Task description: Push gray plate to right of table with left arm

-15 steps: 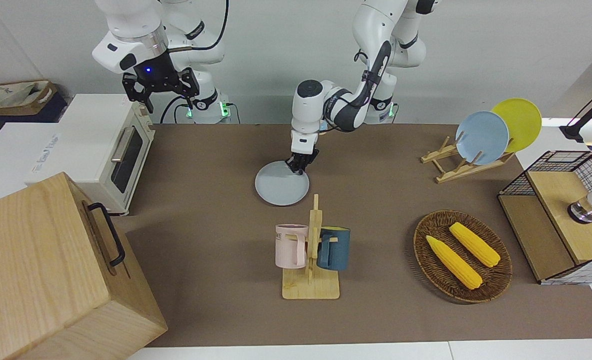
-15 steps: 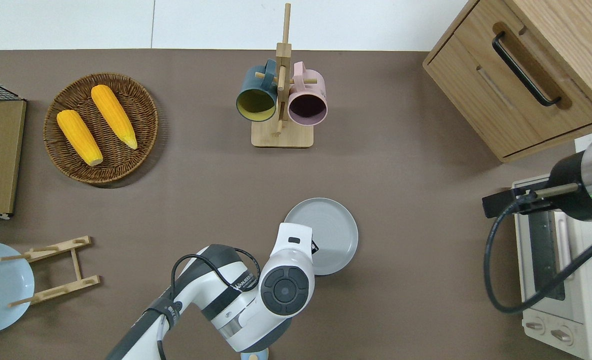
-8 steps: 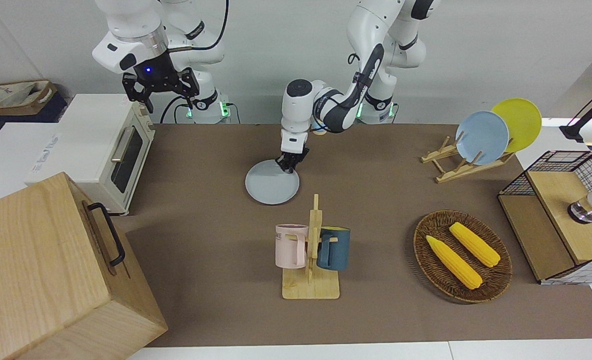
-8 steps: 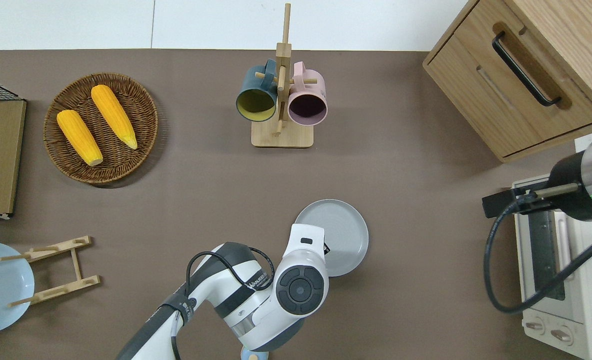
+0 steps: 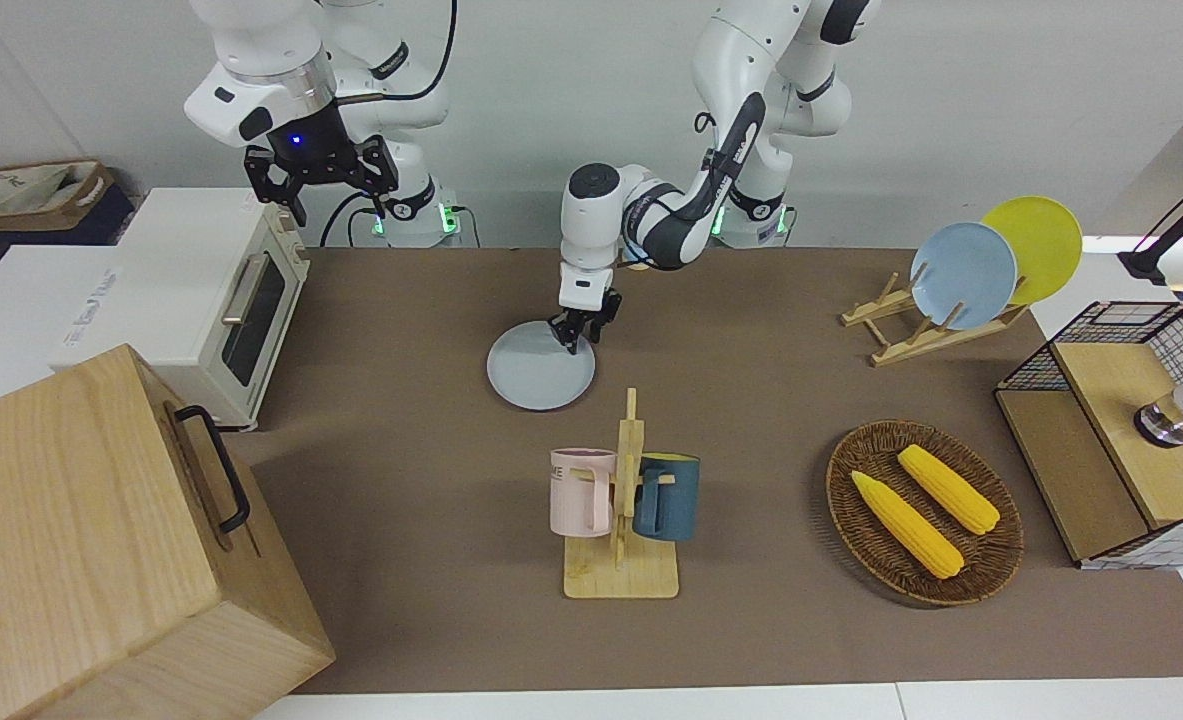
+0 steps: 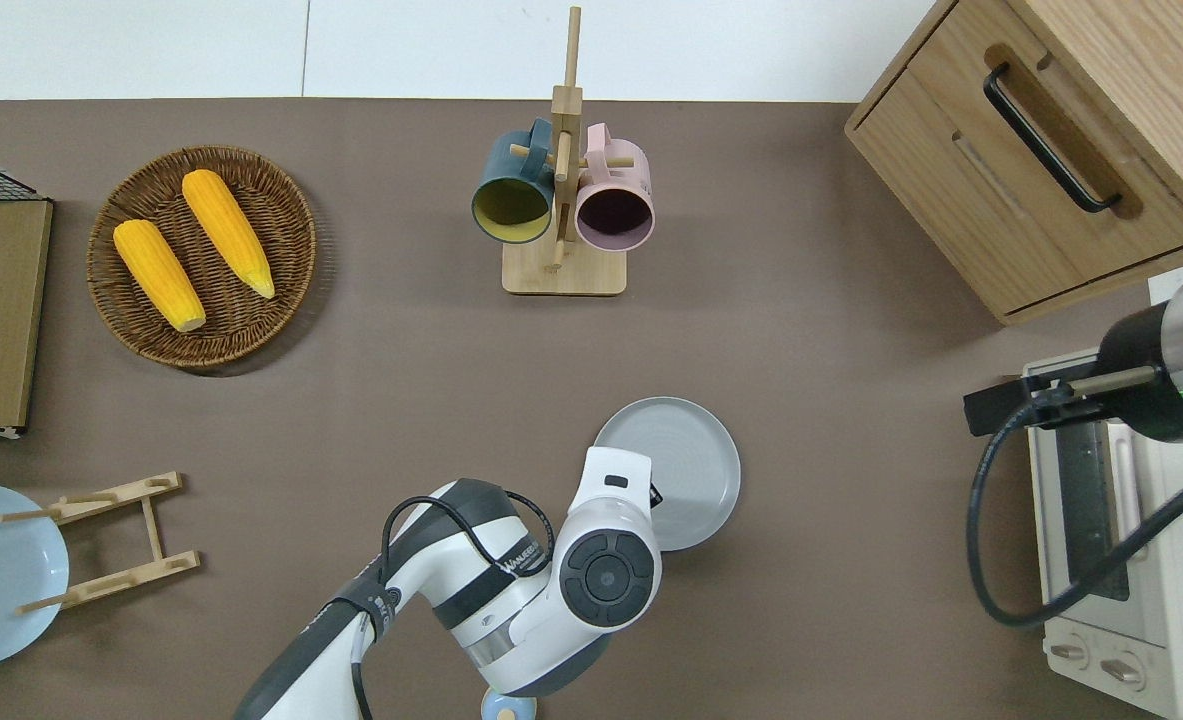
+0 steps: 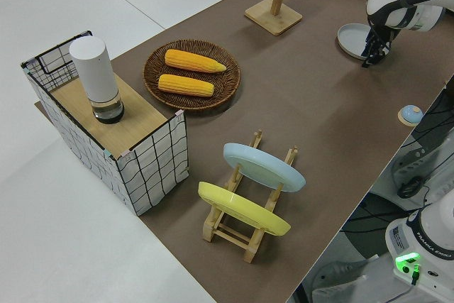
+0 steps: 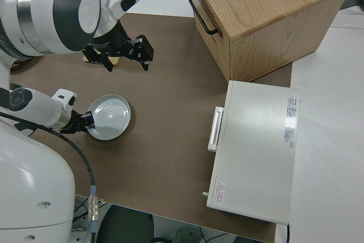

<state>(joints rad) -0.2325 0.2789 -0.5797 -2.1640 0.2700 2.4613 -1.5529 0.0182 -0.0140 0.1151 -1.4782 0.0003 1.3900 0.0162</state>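
Observation:
The gray plate lies flat on the brown table, nearer to the robots than the mug rack. My left gripper points down at the plate's rim on the side toward the left arm's end, fingers slightly spread and holding nothing. In the overhead view the arm's wrist hides the fingers and that part of the plate. The right gripper is parked, open and empty.
A wooden mug rack holds a pink and a blue mug. A white toaster oven and a wooden drawer cabinet stand at the right arm's end. A corn basket, plate rack and wire box stand at the left arm's end.
The plate has slid toward the right arm's end, moved by the left gripper holding its rim, mostly in the first half second. The left gripper's fingers now look more spread. The right arm is still.

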